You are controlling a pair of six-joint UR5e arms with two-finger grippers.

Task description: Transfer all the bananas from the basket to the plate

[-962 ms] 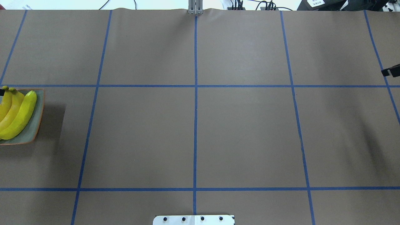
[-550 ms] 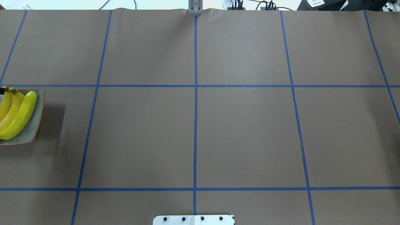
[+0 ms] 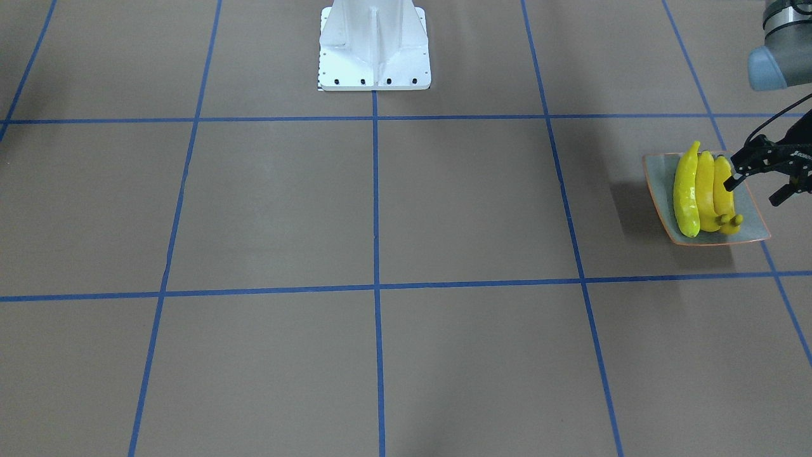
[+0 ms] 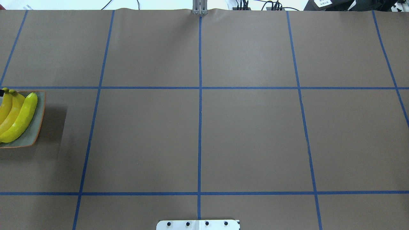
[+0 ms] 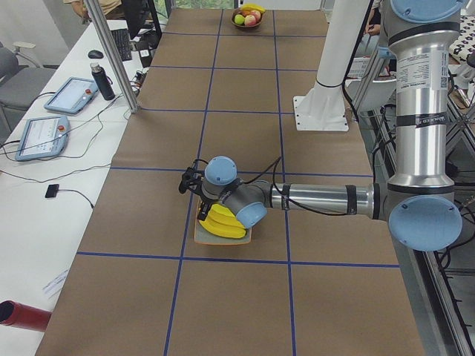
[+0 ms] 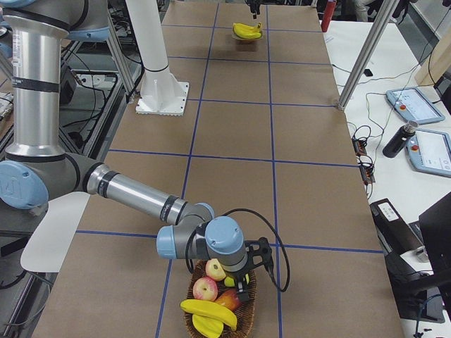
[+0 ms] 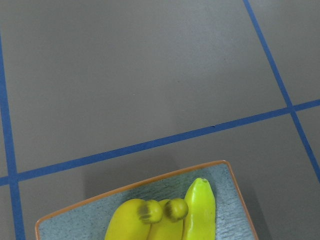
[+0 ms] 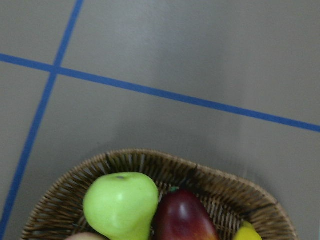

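**On the plate (image 3: 665, 190), three bananas (image 3: 698, 190); far from it, two bananas (image 6: 208, 308) left in the basket (image 8: 150, 160)**

Over the worktop (image 4: 249, 134), the overhead view has changed in one way. A second ago a dark piece of the right arm poked in at the edge farthest from the plate, and it is now gone. The plate and the three bananas lying side by side on it have not shifted.

That overhead view cuts the plate at its margin and shows only a dark fingertip of the left claw. The front-facing view shows the whole plate and the left claw (image 3: 752, 194) above the plate's outer edge. Its fingers are spread with nothing between them. One fingertip is seen against the outermost banana, and whether it touches cannot be told. The left wrist view shows only the bananas' stem ends, the plate's orange-brown rim and the blue tape lines (image 7: 150, 145) beyond it.

The basket shows only in the side views and the right wrist view, at the end of the worktop opposite the plate. From the right-end camera, the right claw (image 6: 244, 282) hangs over the basket. Two bananas lie across the fruit there, beside two apples (image 6: 206, 289). This claw is spread. The right wrist view adds a green pear (image 8: 120, 202) and a dark red pear (image 8: 182, 215), touching each other inside the wicker rim.
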